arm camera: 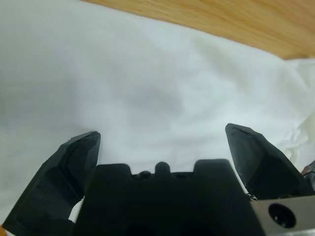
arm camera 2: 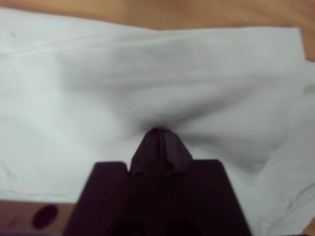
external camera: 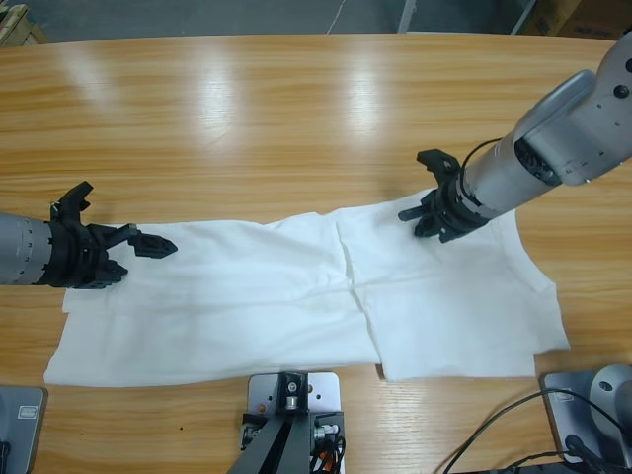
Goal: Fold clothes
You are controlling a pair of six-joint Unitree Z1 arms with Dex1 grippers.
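Folding is partly done, as I judge it: the white T-shirt lies flat on the wooden surface as a long band running across it, with overlapping layers and a crease near the middle, so the sides seem already turned in. Left pincer hangs at the band's left end with its jaws spread, holding nothing; the left wrist view shows only cloth between them. Right pincer sits at the far edge of the right-hand part, jaws pressed together on a pinch of the cloth, which puckers toward them in the right wrist view. Bringing the ends together into a compact stack appears to be what's left.
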